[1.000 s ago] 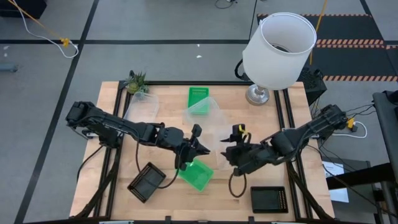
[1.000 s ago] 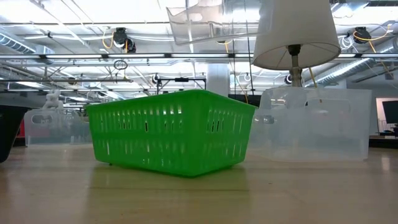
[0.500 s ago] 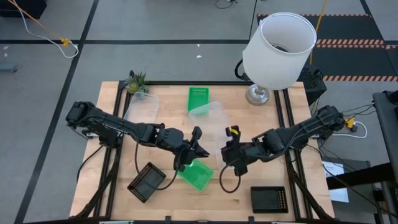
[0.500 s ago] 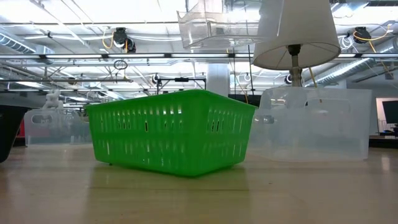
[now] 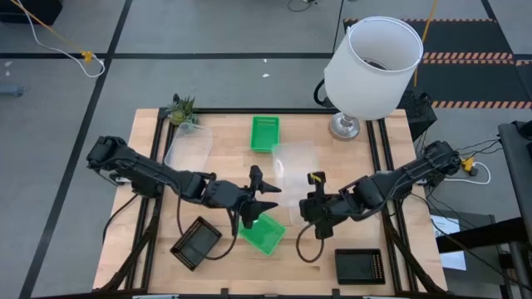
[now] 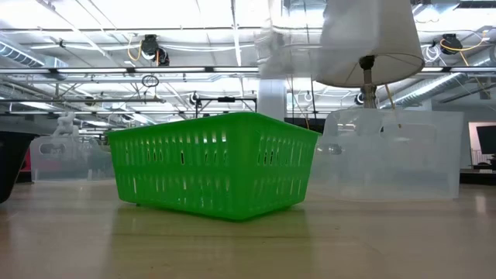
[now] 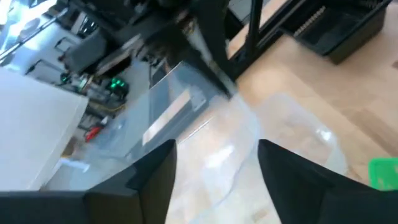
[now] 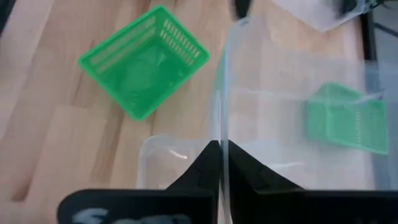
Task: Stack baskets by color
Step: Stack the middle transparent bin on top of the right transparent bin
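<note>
Right end effector [image 5: 314, 184] pinches clear basket [image 5: 293, 164] rim; left end effector [image 5: 268, 199] agape.

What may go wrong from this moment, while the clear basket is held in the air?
1. The right tool is shut on only the thin rim of the clear basket, which hangs above the table; it may tilt or slip out.
2. The left tool stands open close beside that basket, so it may bump it when either arm moves.
3. The lamp stands near; a wide swing might hit it.
</note>
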